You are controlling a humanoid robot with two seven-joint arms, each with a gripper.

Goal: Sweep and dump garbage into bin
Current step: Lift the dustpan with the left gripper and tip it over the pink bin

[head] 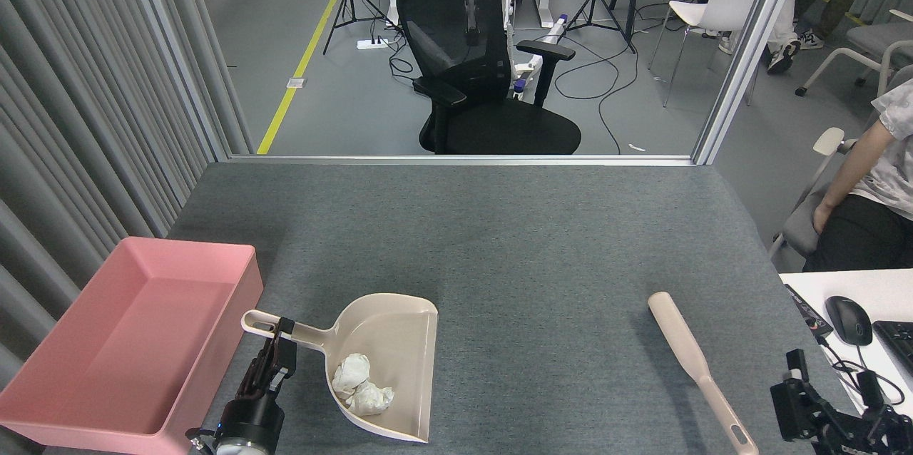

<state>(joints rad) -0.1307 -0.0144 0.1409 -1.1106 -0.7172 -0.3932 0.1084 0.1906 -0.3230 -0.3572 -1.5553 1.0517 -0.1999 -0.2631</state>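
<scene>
garbage [361,385], two small crumpled white paper balls touching each other, sits in the lower centre-left of the frame, inside the beige plastic scoop-shaped dustpan [399,341], toward its back wall. paper this crumpled looks very light and soft, so it should slide or roll out freely once the pan tips; nothing needs to grip the balls directly, and the thin handle of the pan is the place to hold.

left gripper [274,364] is closed on that handle, near the looped end, its dark fingers pinching it from below. just left of the pan stands the bin [242,277], a large shallow rectangular pink plastic tray with straight walls, empty as far as it shows, at the lower left edge of the grey felt-covered table [499,241].

beige long-handled brush [695,369] is in mid-air above the table at the lower right. right gripper [831,409] sits just beside it, apart from the handle, fingers spread and holding nothing.
</scene>
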